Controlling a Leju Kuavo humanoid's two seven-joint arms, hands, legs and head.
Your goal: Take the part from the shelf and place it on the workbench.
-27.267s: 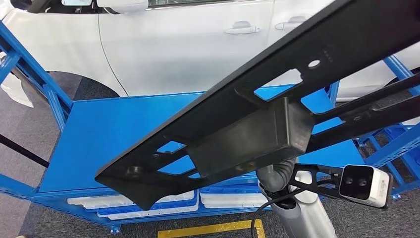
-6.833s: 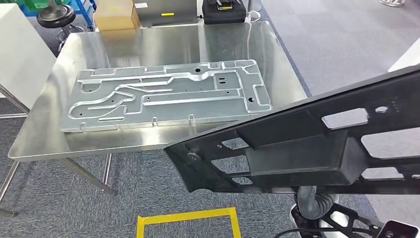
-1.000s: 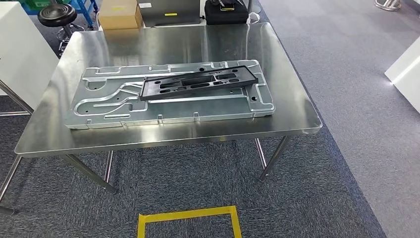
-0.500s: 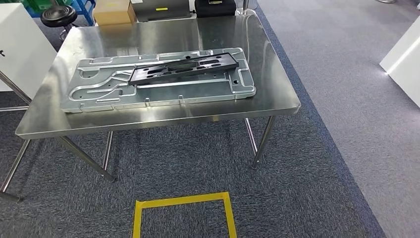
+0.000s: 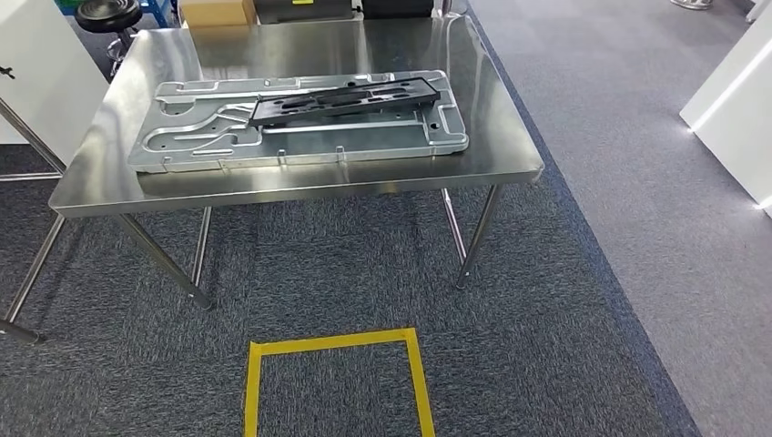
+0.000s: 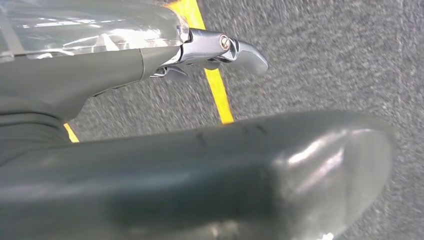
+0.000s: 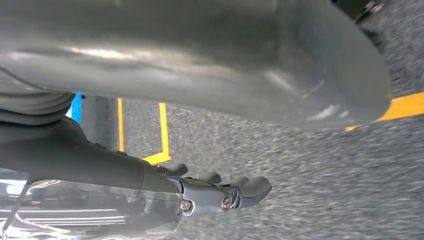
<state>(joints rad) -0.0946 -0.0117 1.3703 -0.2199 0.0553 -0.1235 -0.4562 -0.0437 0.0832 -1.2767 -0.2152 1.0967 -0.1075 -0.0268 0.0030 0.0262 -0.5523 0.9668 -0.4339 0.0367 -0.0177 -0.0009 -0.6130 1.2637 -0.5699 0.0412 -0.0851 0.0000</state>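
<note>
Head view looks down on a shiny stainless-steel workbench [image 5: 300, 182] standing on grey carpet [image 5: 546, 300], with a large stamped silver metal panel [image 5: 300, 141] lying flat across its top. The long flat black plastic part [image 5: 344, 98] with cut-out openings rests on that panel, along its far edge and towards the panel's right end, with nothing touching it. On the carpet in front of the bench is a square outline of yellow floor tape [image 5: 332, 378]. A black round stool [image 5: 107, 14] and a tan cardboard box [image 5: 217, 11] sit beyond the far side of the bench. The left hand [image 6: 215, 150] hangs above the carpet and a yellow tape line, holding nothing, its fingers apart as far as the close, blurred picture lets me judge. The right hand [image 7: 215, 125] likewise hangs over carpet, its thumb and fingers spread with nothing between them.
</note>
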